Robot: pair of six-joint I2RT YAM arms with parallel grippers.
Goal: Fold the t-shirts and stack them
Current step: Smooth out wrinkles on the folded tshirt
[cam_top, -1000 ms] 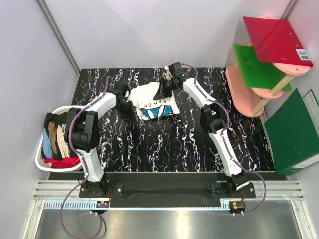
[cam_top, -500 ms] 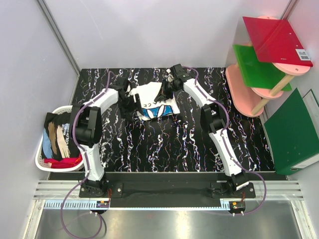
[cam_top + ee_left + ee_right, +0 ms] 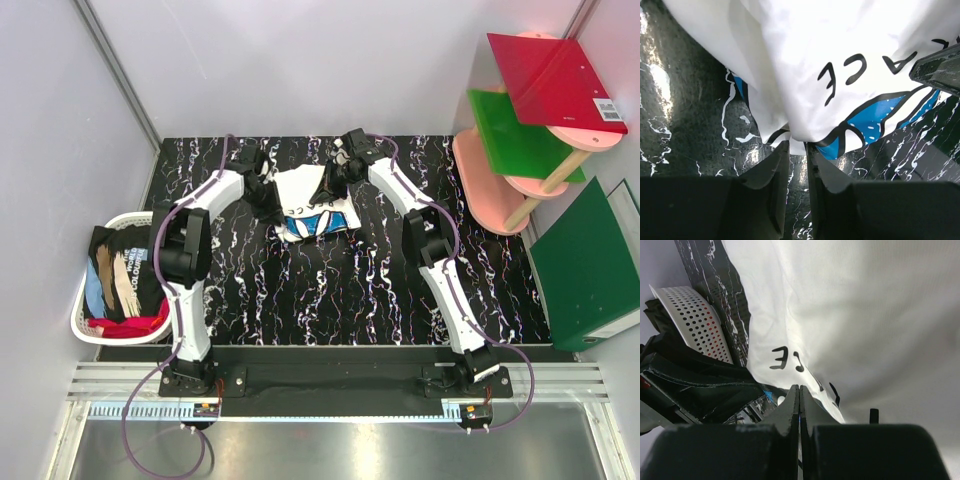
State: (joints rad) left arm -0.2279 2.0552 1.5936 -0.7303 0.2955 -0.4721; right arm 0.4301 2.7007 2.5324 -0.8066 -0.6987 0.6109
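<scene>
White cotton is filling most of both wrist views: the white t-shirt (image 3: 312,205) is lying bunched at the far middle of the black marbled table (image 3: 350,290), between the two arms.

Left gripper (image 3: 262,197): in the left wrist view the left gripper (image 3: 797,150) is showing only a narrow slot between its fingers (image 3: 771,175), and a hanging fold of the white t-shirt (image 3: 840,50) is sitting in that slot. It is reading as part open at the cloth's lower edge.

Right gripper (image 3: 335,178): it is sitting over the shirt's middle. In its own view the right gripper (image 3: 799,392) is showing both fingers pressed flat together with no gap. The white t-shirt (image 3: 865,315) is hanging just behind the tips. I cannot tell whether a layer is being caught between them.

Hard to read:
- The dark lettering (image 3: 847,67) is appearing upside down and broken by folds, so only a few letters are showing.
- The blue print (image 3: 875,115) is tucking partly under the cloth.
- A dark block (image 3: 940,67) is being cut off by the right edge; not identifiable.
- A pale perforated panel (image 3: 700,325) is showing at left, partly covered by dark arm parts; I cannot say what it is.

Other tees are lying in the white basket (image 3: 80,310) at the table's left edge: a black tee with tan streaks (image 3: 115,275) on top, a red tee (image 3: 130,325) at the near end, and a sliver of blue cloth (image 3: 92,285). The left arm is overlapping the basket's right side.
</scene>
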